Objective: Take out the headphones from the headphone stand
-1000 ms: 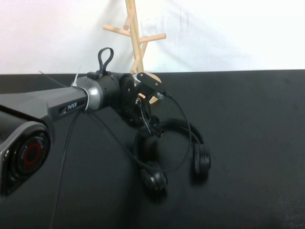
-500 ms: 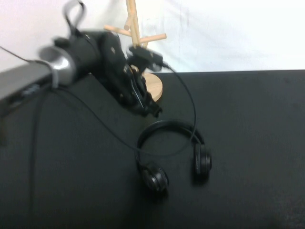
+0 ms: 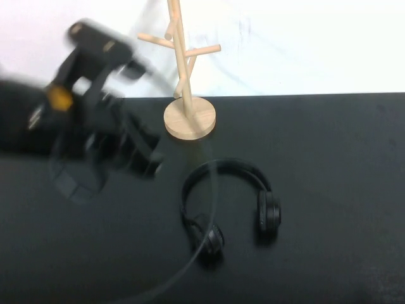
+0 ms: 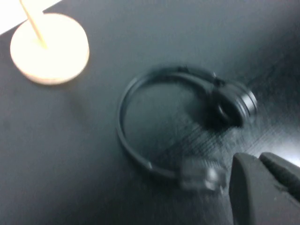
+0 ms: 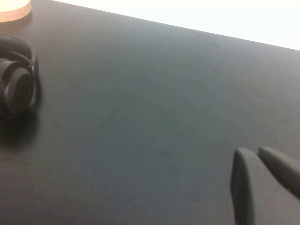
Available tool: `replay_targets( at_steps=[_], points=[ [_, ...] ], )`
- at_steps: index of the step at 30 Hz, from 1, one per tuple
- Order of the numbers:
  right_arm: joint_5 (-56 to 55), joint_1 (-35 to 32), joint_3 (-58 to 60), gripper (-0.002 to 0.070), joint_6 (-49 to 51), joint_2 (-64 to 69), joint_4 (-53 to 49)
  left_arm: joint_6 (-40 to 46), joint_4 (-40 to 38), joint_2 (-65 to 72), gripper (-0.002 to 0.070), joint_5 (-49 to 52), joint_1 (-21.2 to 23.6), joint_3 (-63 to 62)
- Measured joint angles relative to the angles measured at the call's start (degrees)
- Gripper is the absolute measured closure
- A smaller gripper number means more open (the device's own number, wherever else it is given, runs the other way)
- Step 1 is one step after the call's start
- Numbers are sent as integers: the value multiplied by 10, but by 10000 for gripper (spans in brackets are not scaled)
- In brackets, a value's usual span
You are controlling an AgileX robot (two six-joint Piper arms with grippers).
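The black headphones (image 3: 228,201) lie flat on the black table, clear of the wooden headphone stand (image 3: 188,118) behind them. My left gripper (image 3: 143,161) is a blur left of the headphones, raised and holding nothing. In the left wrist view the headphones (image 4: 154,119) lie below, the stand's round base (image 4: 49,47) is beyond them, and the left gripper (image 4: 258,158) is shut and empty. My right gripper (image 5: 257,151) is shut and empty over bare table; one ear cup (image 5: 16,89) shows far off. The right gripper is out of the high view.
A white wall runs behind the table's back edge (image 3: 304,95). The stand's pegs (image 3: 205,49) are bare. The left arm's cable (image 3: 205,209) trails over the headphones.
My left arm has swung back to the left and away from the headphones. The headphones have stayed flat on the table. The stand's base, once hidden by the arm, now shows.
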Motion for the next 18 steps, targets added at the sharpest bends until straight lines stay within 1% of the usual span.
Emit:
replay_targets(
  at_steps=[4, 8, 15, 18],
  points=[
    [0, 0, 0, 684, 0, 0, 0, -2, 4, -94, 676, -5, 0, 86],
    [0, 0, 0, 684, 0, 0, 0, -4, 19, -147, 676, 10, 0, 118],
    [0, 0, 0, 684, 0, 0, 0, -6, 22, -160, 676, 65, 0, 124],
    [0, 0, 0, 684, 0, 0, 0, -6, 28, -170, 676, 21, 0, 153]
  ],
)
